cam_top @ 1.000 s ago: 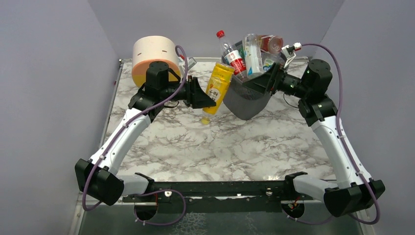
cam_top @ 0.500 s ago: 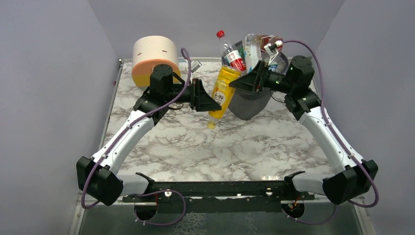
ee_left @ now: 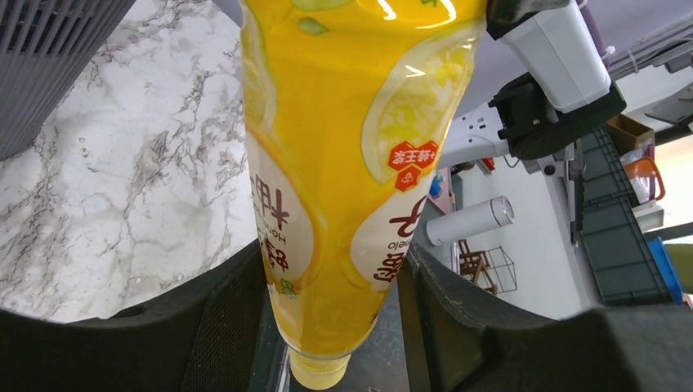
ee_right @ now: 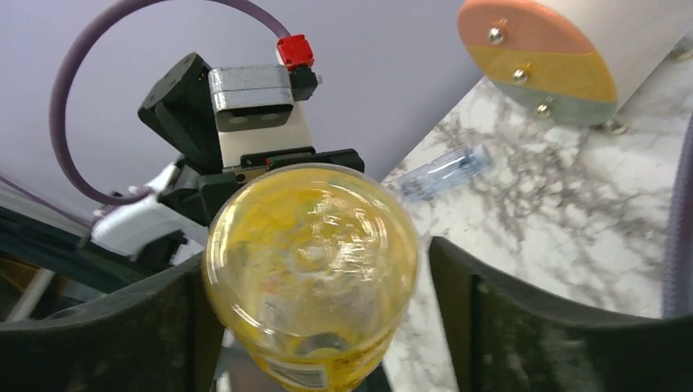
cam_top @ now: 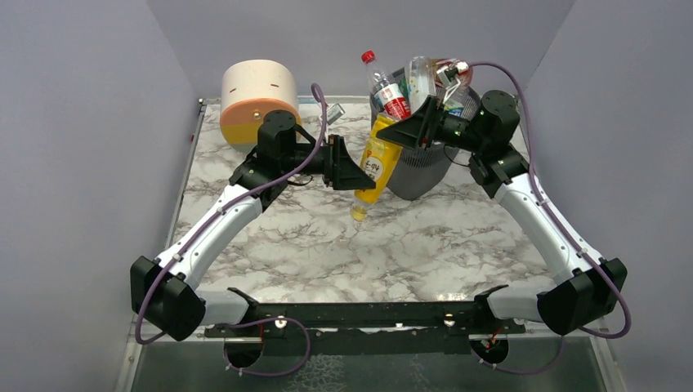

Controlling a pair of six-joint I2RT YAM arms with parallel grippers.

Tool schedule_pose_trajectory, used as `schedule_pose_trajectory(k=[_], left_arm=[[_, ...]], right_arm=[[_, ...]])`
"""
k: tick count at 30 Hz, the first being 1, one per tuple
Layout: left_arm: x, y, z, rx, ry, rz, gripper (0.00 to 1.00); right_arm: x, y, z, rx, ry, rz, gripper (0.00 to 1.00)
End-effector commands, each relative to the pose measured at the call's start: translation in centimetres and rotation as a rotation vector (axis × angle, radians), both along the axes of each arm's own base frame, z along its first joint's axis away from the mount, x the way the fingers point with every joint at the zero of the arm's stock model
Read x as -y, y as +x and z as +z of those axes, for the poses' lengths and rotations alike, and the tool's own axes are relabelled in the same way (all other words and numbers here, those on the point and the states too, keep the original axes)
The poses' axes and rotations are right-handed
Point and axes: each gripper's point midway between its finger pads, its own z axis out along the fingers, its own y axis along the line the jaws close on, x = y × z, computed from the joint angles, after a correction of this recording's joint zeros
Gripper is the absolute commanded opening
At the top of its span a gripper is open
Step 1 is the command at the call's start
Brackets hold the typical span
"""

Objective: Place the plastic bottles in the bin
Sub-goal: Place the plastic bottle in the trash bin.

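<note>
A yellow plastic bottle [cam_top: 377, 162] hangs cap-down above the table, just left of the bin [cam_top: 418, 175]. My left gripper [cam_top: 357, 173] is shut on its lower half; both pads press the label [ee_left: 343, 163] in the left wrist view. My right gripper [cam_top: 392, 134] stands open around the bottle's upturned base [ee_right: 310, 257]. The base rests against one finger [ee_right: 192, 327], and a gap separates it from the other. The dark mesh bin holds several bottles: a red-labelled one [cam_top: 384, 88], a clear one [cam_top: 420, 82] and a red one [cam_top: 454, 70] stick out above its rim.
The round beige-orange-yellow drawer unit [cam_top: 257, 98] stands at the back left. A small clear bottle [cam_top: 331, 109] lies on the marble table [cam_top: 343, 245] beside it, and shows in the right wrist view [ee_right: 445, 170]. Grey walls close in the table on three sides.
My left arm has carried the yellow bottle right and slightly nearer. My right gripper has swung left from the bin's rim onto the bottle's base, and its jaws have narrowed a little.
</note>
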Motion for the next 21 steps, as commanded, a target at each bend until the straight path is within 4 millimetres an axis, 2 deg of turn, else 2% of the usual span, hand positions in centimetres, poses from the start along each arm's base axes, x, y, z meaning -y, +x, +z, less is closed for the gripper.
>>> schedule_pose_trajectory(k=[1,3,5,9,10,11,12,17,21], left_arm=[[0.4,-0.5,0.0,0.024,-0.021,-0.054,0.57],[0.5,-0.5,0.2,0.026,-0.023,-0.055,0.64],[0.4,-0.5,0.9,0.041,-0.029,-0.052,0.71],[0.2,0.1,2.7,0.095,-0.012,-0.025,0.82],[0.0,0.4,3.3,0.108,-0.006,-0.012,0.87],[-0.3,0.6,4.3,0.128,-0.009,0.001,0.96],[-0.7,0.9,5.3,0.146,-0.013,0.015,0.99],[-4.1,2.8,9.2,0.201,-0.028,0.129,0.99],[-6.5,3.6,10.6,0.215,-0.038,0.191,0.99]], right_arm=[[0.0,0.8,2.1,0.069,0.027,-0.042,0.77],[0.3,0.8,2.4,0.083,0.016,-0.064,0.57],[0.8,0.8,2.8,0.105,-0.005,-0.101,0.48],[2.2,0.8,4.4,0.159,-0.05,-0.191,0.46],[2.6,0.8,4.7,0.165,-0.063,-0.217,0.46],[3.0,0.9,5.0,0.175,-0.078,-0.245,0.46],[3.5,1.0,5.4,0.181,-0.096,-0.278,0.46],[6.7,1.7,7.6,0.245,-0.179,-0.473,0.46],[10.2,2.0,10.5,0.313,-0.242,-0.66,0.46]])
